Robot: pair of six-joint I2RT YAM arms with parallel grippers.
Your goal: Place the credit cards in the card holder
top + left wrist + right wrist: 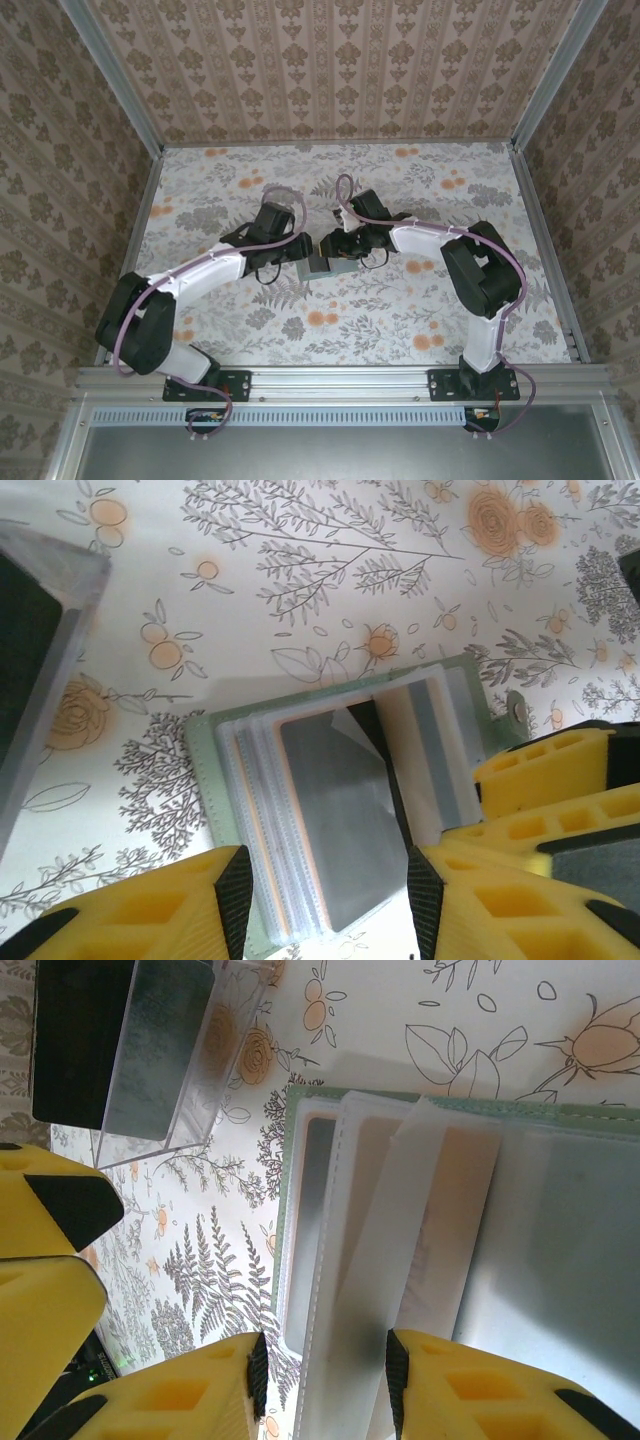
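My arms bent inward toward mid-table; my left gripper [330, 890] and right gripper [325, 1372] nearly met, fingers parted.

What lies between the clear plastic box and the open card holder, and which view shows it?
Just bare flowered tabletop, seen in the left wrist view between the clear plastic box and the card holder.

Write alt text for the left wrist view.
An open grey-green card holder lies on a floral table, its clear sleeves fanned out. The left gripper hangs open, yellow fingers either side of the sleeves; the right gripper sits at the right.
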